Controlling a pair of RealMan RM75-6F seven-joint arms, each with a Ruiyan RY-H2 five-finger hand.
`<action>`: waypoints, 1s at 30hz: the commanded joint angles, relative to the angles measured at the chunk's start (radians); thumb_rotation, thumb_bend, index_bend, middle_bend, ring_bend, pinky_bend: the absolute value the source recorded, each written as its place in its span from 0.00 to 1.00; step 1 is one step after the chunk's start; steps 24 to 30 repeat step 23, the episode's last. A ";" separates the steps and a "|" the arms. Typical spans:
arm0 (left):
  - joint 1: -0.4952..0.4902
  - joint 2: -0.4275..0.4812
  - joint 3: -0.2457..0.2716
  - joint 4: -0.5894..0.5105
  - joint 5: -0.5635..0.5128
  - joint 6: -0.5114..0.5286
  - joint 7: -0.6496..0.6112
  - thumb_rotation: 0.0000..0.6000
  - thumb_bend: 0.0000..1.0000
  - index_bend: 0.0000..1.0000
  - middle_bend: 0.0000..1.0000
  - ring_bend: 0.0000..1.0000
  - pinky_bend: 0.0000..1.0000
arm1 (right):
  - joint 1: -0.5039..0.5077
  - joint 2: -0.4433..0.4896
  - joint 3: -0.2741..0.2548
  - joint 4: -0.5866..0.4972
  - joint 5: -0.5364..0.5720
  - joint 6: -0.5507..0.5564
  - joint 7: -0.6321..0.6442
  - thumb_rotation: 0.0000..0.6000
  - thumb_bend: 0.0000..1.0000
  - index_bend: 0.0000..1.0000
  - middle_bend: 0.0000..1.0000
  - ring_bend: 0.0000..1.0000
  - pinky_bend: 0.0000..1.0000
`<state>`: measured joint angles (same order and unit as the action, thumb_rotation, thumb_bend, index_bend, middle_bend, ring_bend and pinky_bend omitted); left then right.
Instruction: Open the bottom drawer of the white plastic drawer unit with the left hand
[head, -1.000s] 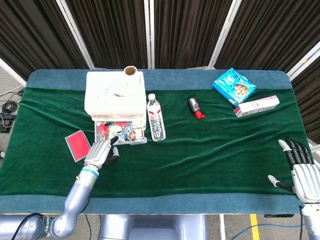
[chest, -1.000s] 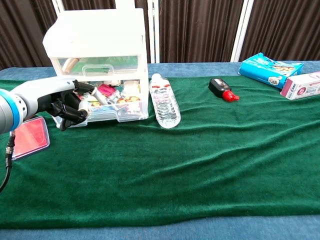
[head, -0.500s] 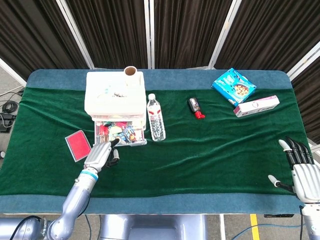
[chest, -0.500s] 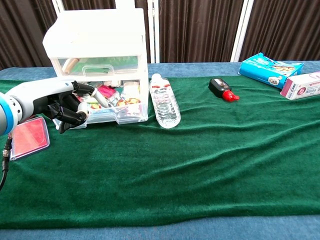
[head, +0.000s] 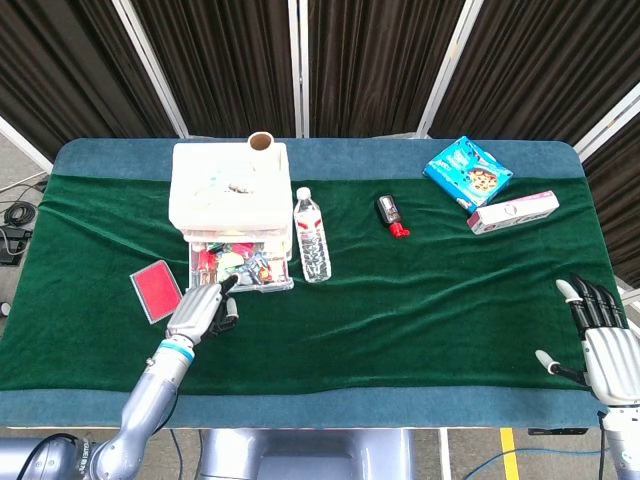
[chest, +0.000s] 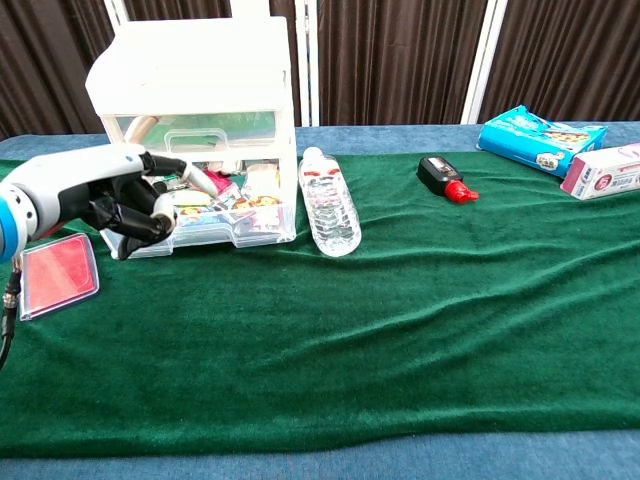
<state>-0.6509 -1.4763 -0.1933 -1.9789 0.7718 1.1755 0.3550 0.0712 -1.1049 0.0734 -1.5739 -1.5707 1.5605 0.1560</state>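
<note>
The white plastic drawer unit (head: 230, 190) (chest: 195, 75) stands at the table's back left. Its bottom drawer (head: 243, 270) (chest: 245, 222) is pulled out toward me and shows several colourful small items inside. My left hand (head: 203, 312) (chest: 105, 195) hovers just in front of the drawer's left front corner. Most of its fingers are curled in with nothing in them, and one finger reaches to the drawer's front lip. My right hand (head: 600, 335) hovers above the table's front right edge with fingers spread and empty; the chest view does not show it.
A water bottle (head: 312, 237) (chest: 328, 205) lies right of the drawer unit. A red case (head: 156, 290) (chest: 58, 275) lies left of my left hand. A cardboard roll (head: 262, 145) stands on the unit. Farther right are a black-and-red item (head: 391, 214), a blue packet (head: 467, 173) and a pink box (head: 512, 211).
My left hand has drawn back slightly toward me and lifted a little off the drawer front. The drawer stays pulled out. The right hand has not moved.
</note>
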 joint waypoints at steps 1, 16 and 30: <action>0.017 0.021 0.002 -0.028 0.053 0.012 -0.025 1.00 0.88 0.18 0.79 0.71 0.66 | 0.001 0.000 0.000 0.002 0.001 -0.001 0.000 1.00 0.03 0.01 0.00 0.00 0.00; 0.307 0.136 0.289 0.101 0.669 0.348 -0.116 1.00 0.36 0.00 0.04 0.05 0.08 | 0.002 -0.013 0.001 0.004 -0.001 0.000 -0.036 1.00 0.03 0.01 0.00 0.00 0.00; 0.435 0.117 0.309 0.293 0.758 0.514 -0.029 1.00 0.21 0.00 0.00 0.00 0.00 | 0.005 -0.030 -0.001 0.003 -0.006 -0.001 -0.083 1.00 0.04 0.01 0.00 0.00 0.00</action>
